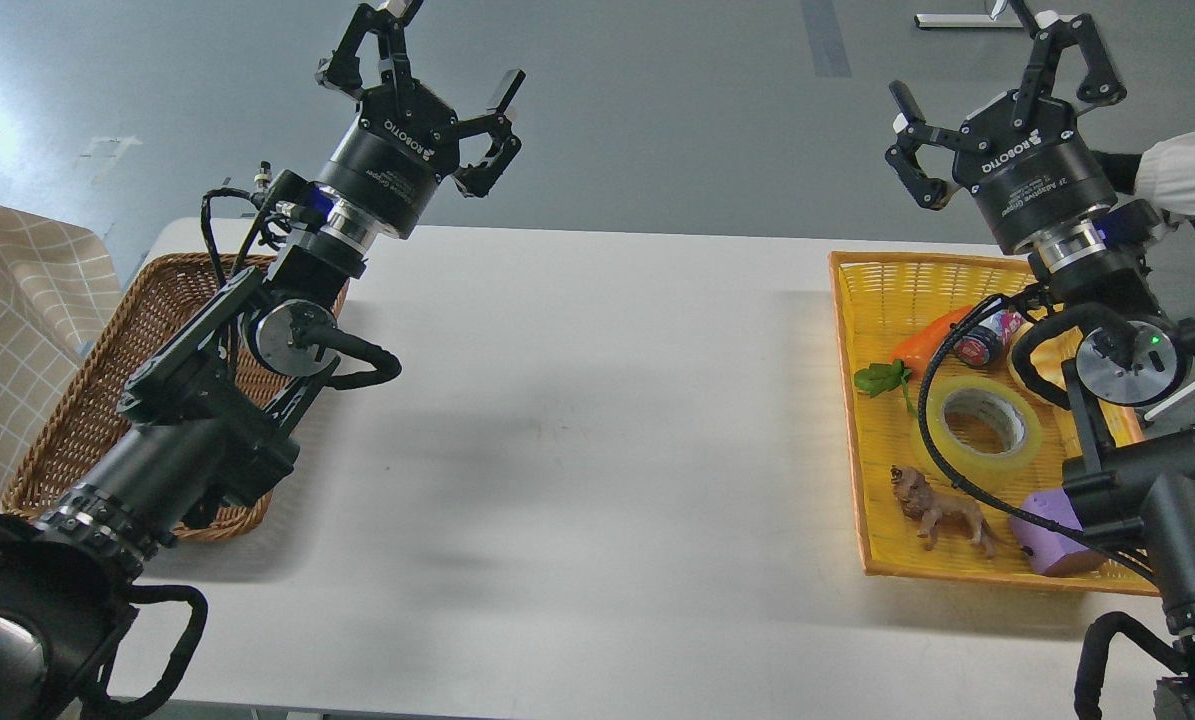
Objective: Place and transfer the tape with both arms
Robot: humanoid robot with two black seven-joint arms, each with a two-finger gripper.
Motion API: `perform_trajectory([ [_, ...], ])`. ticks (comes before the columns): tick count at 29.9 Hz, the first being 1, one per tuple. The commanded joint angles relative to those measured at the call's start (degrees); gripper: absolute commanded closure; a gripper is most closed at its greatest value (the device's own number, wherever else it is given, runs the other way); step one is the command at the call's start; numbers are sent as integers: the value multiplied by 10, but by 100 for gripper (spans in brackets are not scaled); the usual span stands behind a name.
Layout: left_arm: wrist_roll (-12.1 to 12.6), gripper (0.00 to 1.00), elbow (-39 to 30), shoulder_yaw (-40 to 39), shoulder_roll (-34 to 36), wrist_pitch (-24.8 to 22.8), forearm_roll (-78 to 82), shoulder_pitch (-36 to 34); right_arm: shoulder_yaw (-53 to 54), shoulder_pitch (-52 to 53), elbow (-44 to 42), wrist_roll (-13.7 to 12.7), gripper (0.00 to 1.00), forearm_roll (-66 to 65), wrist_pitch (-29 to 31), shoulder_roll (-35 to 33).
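The tape (979, 424), a translucent yellow roll with a grey-white core, lies flat in the yellow tray (872, 400) at the right of the white table. A black cable of my right arm crosses its left edge. My right gripper (997, 70) is open and empty, raised high beyond the tray's far edge, well above the tape. My left gripper (427, 75) is open and empty, raised above the table's far left, to the right of the brown wicker basket (87, 400).
The tray also holds an orange carrot (929, 334), a green leaf (882, 378), a small can (987, 338), a brown lion figure (942, 508) and a purple block (1047, 535). A checked cloth (17, 330) lies left of the basket. A person's arm (1182, 170) shows at right.
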Motion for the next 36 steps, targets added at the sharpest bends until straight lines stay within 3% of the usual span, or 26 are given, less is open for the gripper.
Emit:
perform_trajectory([
  [1, 0, 2, 1, 0, -4, 0, 0, 1, 0, -1, 0, 0, 0, 0, 0, -1],
  [36, 1, 2, 1, -6, -8, 0, 0, 0, -6, 12, -7, 0, 0, -2, 0, -12],
])
